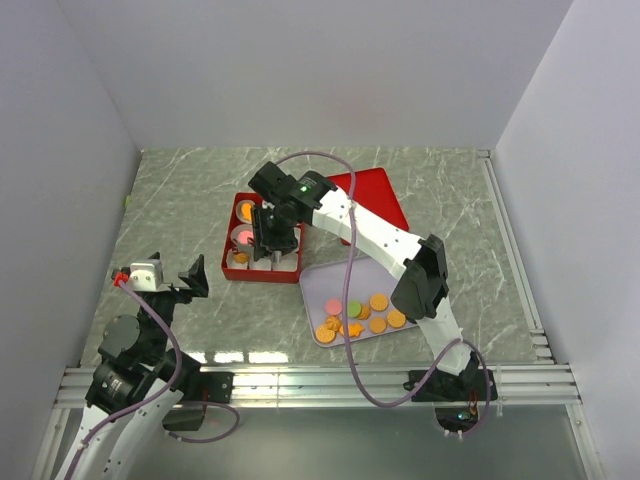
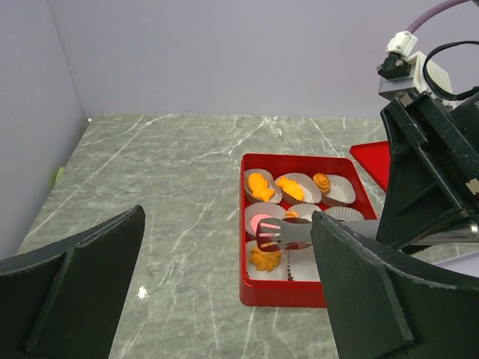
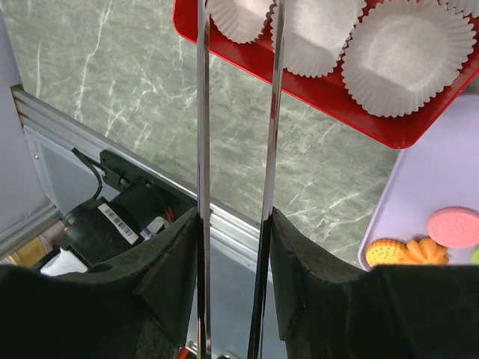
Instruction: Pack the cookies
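**Left arm tucked in with jaws wide, right arm stretched out and clamped**

Your white-and-black left arm (image 1: 128, 372) sits folded close to its base on the near left, with its wrist raised. Its black two-finger left gripper (image 1: 172, 280) points away from you, jaws spread wide and nothing between them.

Your white-and-black right arm (image 1: 380, 240) rises from its base on the near right. It bends at a black elbow (image 1: 425, 280) and reaches far forward and to the left. Its black two-finger right gripper (image 1: 272, 238) angles downward. The fingers (image 3: 314, 254) press from both sides on the two blades of thin metal tongs (image 2: 278, 233).
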`<state>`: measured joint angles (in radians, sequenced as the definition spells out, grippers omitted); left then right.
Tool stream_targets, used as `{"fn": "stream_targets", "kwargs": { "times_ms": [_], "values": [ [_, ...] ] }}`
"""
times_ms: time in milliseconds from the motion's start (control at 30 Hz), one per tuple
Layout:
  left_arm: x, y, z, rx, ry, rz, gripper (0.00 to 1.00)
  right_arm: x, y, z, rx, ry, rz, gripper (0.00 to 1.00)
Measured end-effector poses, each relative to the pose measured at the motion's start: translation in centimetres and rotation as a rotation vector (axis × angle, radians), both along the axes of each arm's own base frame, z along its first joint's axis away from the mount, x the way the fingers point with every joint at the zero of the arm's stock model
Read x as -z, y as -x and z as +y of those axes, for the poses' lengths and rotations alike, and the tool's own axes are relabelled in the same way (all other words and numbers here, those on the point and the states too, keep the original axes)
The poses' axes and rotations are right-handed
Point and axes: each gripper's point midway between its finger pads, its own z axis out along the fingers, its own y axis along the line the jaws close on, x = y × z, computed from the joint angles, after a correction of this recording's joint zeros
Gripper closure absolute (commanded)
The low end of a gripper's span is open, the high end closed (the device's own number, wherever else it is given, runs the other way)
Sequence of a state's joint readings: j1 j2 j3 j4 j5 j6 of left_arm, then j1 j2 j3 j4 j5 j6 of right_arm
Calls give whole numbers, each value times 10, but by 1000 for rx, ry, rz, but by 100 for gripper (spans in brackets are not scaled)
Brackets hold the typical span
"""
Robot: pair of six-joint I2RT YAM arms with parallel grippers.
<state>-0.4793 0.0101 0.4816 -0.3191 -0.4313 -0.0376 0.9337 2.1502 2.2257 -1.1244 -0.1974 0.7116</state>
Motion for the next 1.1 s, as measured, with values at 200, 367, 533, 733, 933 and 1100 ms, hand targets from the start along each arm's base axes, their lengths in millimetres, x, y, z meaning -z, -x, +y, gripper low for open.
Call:
{"fn": "stream_targets", "kwargs": {
  "times_ms": [200,367,533,733,933,1100],
  "values": [
    [0,0,0,0,0,0,1,-18,-3,0,6,-19,-29,53],
    [0,0,0,0,0,0,1,-30,-2,-6,16,-27,-52,53],
    [0,0,0,1,0,0,1,-50,8,-29,36,-23,-84,53],
    [0,0,0,1,0,0,1,-80,27,-73,74,-24,-153,54],
    [0,0,0,1,0,0,1,-74,53,-124,119,21,-166,54],
    [0,0,0,1,0,0,1,-52,76,-161,160,72,-141,54]
  ]
}}
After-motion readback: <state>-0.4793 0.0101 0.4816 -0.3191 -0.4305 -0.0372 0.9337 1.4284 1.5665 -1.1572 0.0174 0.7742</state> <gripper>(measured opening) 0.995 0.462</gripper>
